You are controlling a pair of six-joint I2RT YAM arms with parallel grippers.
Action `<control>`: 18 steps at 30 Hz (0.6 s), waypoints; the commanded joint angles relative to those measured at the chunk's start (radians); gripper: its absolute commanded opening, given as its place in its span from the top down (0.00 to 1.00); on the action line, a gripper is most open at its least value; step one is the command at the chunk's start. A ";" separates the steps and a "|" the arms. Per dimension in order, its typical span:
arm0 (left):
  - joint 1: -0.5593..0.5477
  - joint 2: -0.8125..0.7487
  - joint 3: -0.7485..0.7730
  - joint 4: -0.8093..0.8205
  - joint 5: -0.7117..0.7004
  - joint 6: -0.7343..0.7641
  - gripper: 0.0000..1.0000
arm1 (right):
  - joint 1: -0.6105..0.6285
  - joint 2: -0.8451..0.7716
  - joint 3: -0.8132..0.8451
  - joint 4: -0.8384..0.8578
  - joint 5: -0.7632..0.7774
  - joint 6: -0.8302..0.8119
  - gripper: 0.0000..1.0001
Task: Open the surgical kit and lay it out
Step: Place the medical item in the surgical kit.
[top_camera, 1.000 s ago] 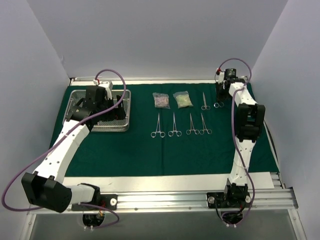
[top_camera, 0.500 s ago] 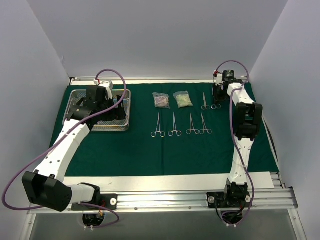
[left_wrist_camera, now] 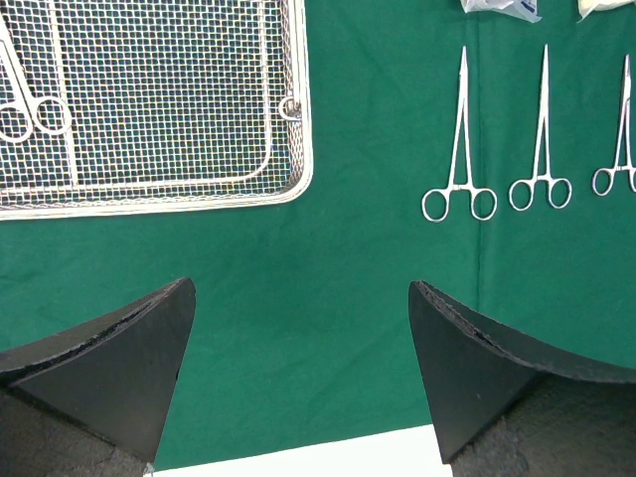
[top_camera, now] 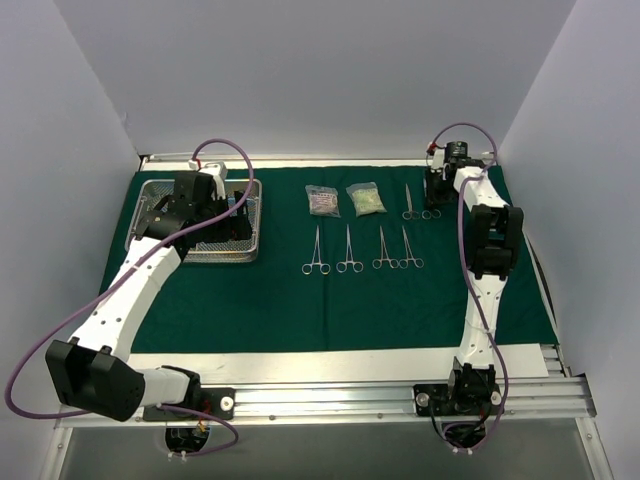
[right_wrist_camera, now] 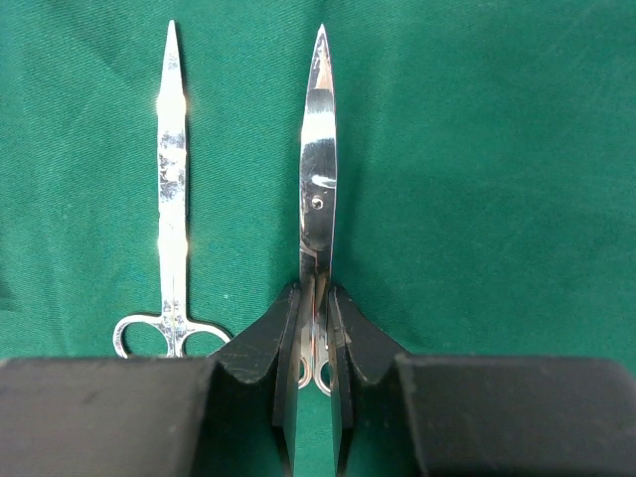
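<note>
Green cloth (top_camera: 300, 310) lies opened flat across the bench, with most of the surgical kit already set out on it. A row of four clamps (top_camera: 348, 250) sits mid-cloth, tips pointing away from the arms, and two clear pouches (top_camera: 322, 200) lie just beyond them. The single row suggests a deliberate display order.

At the far right, the right end effector (right_wrist_camera: 315, 298) is pinching a slim steel instrument (right_wrist_camera: 318, 149) by its shanks just above the finger rings. It is held parallel to a pair of scissors already lying flat just beside it. The grip near the handles leaves the long tip free, which would let the piece be lowered in line with its neighbour. Whether it touches the cloth yet cannot be told.

The left end effector (left_wrist_camera: 300, 298) hangs spread wide with nothing between its fingers, near the wire-mesh tray (top_camera: 200, 259) at the far left of the cloth.

From overhead, the left arm hides much of the tray. The left wrist camera shows what that view cannot: at least one clamp (left_wrist_camera: 28, 97) remains on the mesh, so the layout appears unfinished. The right wrist camera alone shows the pinch on the instrument. Only the overhead view shows the whole arrangement at once.
</note>
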 commanded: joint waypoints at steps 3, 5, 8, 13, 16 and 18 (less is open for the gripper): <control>0.007 0.008 0.018 -0.001 0.000 -0.005 0.03 | -0.019 0.018 0.029 -0.047 0.010 0.024 0.93; 0.007 0.008 0.017 -0.001 -0.001 -0.003 0.03 | -0.023 0.016 0.029 -0.049 0.007 0.031 0.91; 0.007 0.011 0.017 -0.001 -0.001 -0.005 0.03 | -0.028 0.012 0.028 -0.050 0.011 0.047 0.89; 0.007 0.013 0.017 -0.001 0.000 -0.008 0.03 | -0.029 -0.002 0.029 -0.043 0.008 0.058 0.81; 0.007 0.011 0.017 0.001 0.002 -0.011 0.03 | -0.031 -0.004 0.032 -0.038 0.004 0.055 0.78; 0.007 0.011 0.014 0.002 0.004 -0.013 0.03 | -0.031 -0.001 0.037 -0.037 -0.003 0.053 0.78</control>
